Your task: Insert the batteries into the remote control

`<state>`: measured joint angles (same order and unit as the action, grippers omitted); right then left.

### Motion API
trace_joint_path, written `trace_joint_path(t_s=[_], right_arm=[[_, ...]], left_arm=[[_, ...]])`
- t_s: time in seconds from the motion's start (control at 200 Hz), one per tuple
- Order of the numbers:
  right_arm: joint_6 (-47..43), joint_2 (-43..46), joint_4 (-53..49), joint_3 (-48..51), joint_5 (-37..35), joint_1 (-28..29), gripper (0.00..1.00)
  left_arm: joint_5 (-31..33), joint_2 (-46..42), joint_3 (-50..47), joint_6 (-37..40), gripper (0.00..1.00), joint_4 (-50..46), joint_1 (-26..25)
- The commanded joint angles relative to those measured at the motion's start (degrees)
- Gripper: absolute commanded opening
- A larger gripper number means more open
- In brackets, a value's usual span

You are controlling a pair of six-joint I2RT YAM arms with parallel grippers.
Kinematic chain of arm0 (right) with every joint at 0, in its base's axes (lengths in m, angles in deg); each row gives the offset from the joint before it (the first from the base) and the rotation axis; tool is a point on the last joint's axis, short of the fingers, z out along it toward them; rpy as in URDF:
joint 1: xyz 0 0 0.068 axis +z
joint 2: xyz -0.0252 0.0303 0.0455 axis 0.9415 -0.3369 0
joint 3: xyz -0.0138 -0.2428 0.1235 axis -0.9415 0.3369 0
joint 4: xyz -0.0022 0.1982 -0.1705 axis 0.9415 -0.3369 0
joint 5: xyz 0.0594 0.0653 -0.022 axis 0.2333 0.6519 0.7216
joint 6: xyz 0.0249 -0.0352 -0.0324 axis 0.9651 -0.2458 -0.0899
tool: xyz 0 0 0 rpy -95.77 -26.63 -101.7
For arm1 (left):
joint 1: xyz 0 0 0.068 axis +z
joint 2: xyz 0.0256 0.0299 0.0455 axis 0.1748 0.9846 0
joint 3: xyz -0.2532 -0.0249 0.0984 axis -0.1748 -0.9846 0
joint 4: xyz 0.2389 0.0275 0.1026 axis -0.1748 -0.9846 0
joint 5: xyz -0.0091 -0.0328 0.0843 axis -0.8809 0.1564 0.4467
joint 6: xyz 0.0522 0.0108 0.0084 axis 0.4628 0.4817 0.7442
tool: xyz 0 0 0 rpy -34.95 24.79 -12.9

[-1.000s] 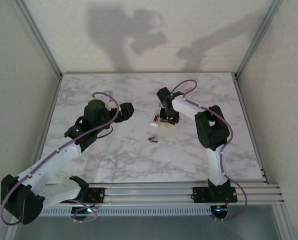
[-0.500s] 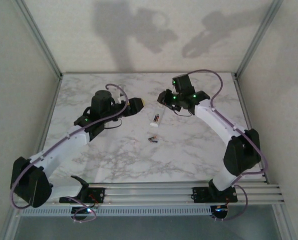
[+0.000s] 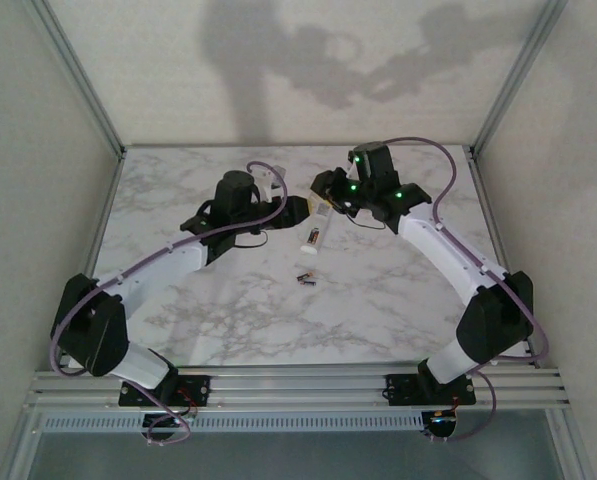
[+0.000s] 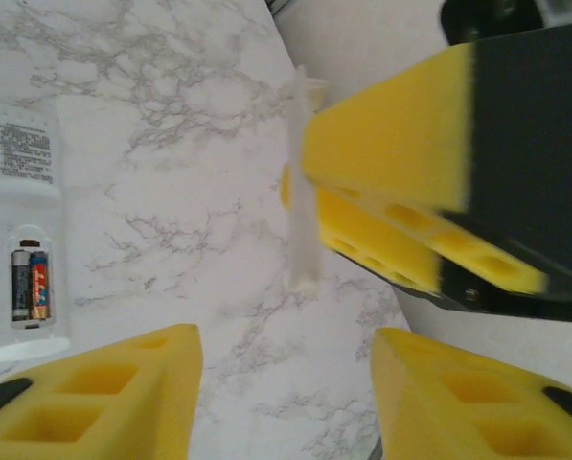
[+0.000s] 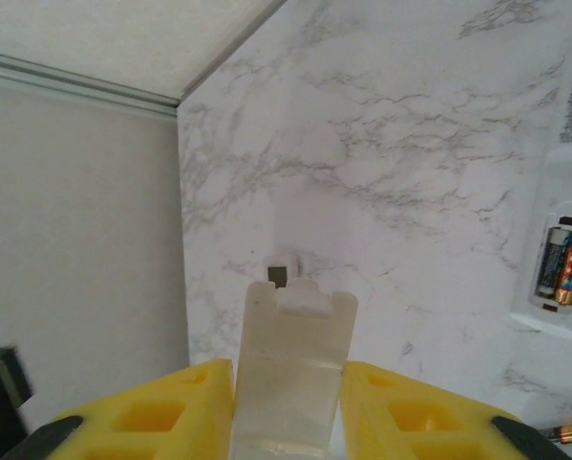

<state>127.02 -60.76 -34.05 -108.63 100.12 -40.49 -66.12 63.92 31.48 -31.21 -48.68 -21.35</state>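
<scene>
Print on the remote [image 4: 22, 220] is unreadable; at the overhead view's upper centre the outstretched right gripper [image 5: 287, 379] pinches a clear cover [image 5: 293, 331], facing the left gripper [image 4: 287, 335], half-open and empty.

White remote [image 3: 314, 237] face-down mid-table, two cells [image 4: 29, 285] in its open bay; loose dark batteries [image 3: 306, 279] nearby.

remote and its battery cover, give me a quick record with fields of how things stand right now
remote: lies back up on the table, compartment open
cells in compartment: two, side by side
battery cover: off the remote, pinched by the right hand
right hand: shut on the battery cover
left hand: jaws apart, nothing between them, facing the cover's edge
loose cells: on the table, near side of the remote
</scene>
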Motion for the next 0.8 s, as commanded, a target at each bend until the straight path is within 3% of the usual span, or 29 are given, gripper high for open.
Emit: trace_joint_path(t_s=[0.0,0.23,0.461,0.541,0.641,0.741,0.791], right_arm=[[1.4,2.1,1.6,0.6,1.3,1.2,0.35],[1.9,2.6,1.5,1.0,1.5,2.3,0.36],[2.4,3.4,0.2,1.0,1.4,2.4,0.38],[1.5,3.9,-4.0,-1.4,0.2,2.2,0.45],[0.1,4.4,-13.4,-6.6,-2.0,1.2,0.48],[1.8,6.3,-19.4,-9.0,-2.6,0.0,0.51],[3.0,7.5,-20.8,-9.4,-2.4,-0.2,0.52]], left_arm=[[-1.1,1.2,2.3,0.4,0.43,2.7,-0.5],[-1.4,2.9,3.8,0.5,0.28,2.8,-0.8],[-0.5,2.5,4.3,5.2,0.00,1.2,-0.9],[3.6,1.9,6.6,15.1,0.00,-3.9,-1.1],[15.3,0.0,8.5,33.1,0.00,-9.4,-2.8],[33.5,-3.5,4.2,58.1,0.00,-5.5,-8.1],[47.3,-4.3,0.2,70.0,0.00,1.8,-11.7]])
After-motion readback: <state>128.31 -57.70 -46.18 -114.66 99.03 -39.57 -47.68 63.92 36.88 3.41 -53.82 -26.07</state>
